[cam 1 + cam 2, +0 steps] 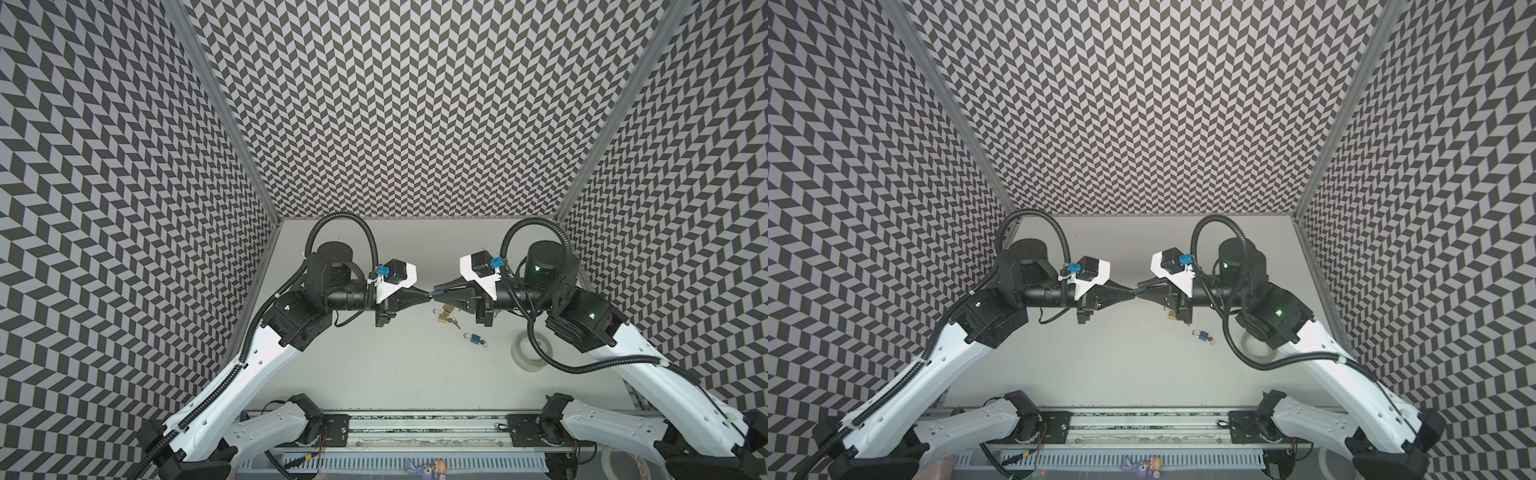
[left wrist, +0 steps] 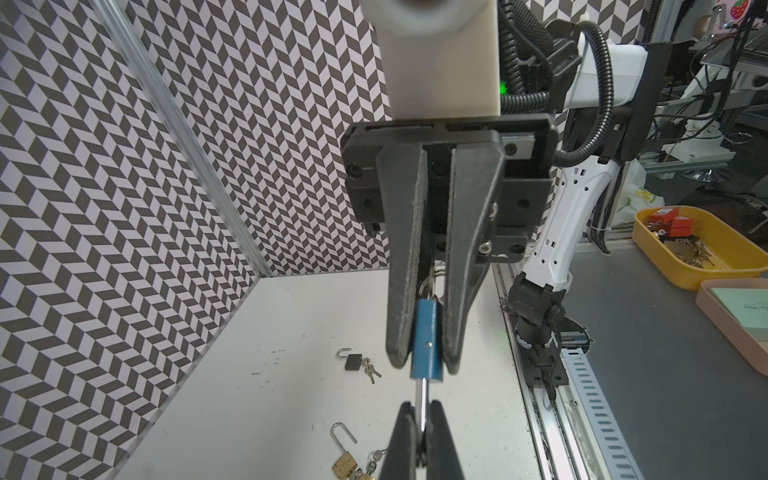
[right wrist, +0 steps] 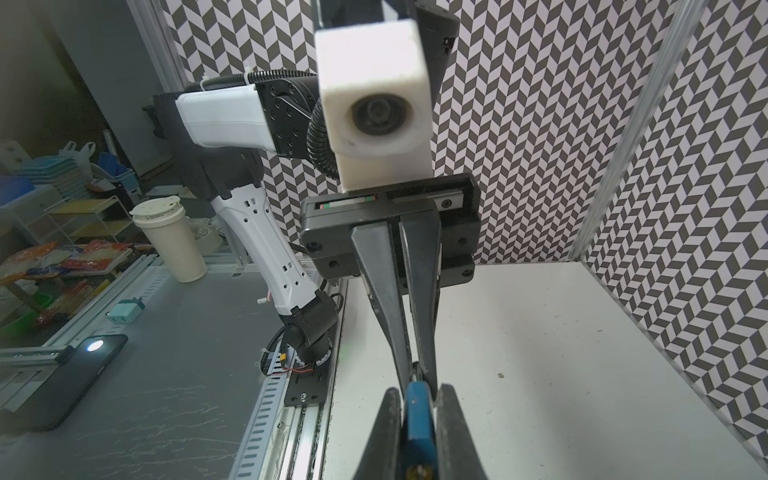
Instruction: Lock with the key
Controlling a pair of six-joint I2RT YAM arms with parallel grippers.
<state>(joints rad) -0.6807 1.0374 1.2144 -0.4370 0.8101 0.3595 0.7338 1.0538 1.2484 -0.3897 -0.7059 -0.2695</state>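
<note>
Meeting tip to tip above the middle of the worktop (image 1: 374, 365), the two arms face each other. The right end effector (image 2: 424, 363) is clamped on the blue padlock (image 2: 426, 332), which hangs clear of the worktop. The left end effector (image 2: 420, 405) is pinched narrow on the key (image 2: 422, 392), whose shaft runs into the padlock's base. The shackle sits mostly hidden between the fingers, so whether it is latched is unclear. Brass padlocks (image 1: 443, 319) and a second blue lock (image 1: 471, 337) lie on the worktop nearby.

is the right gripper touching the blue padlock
Touching. In the left wrist view the right gripper clamps both sides of the blue padlock, no gap.
</note>
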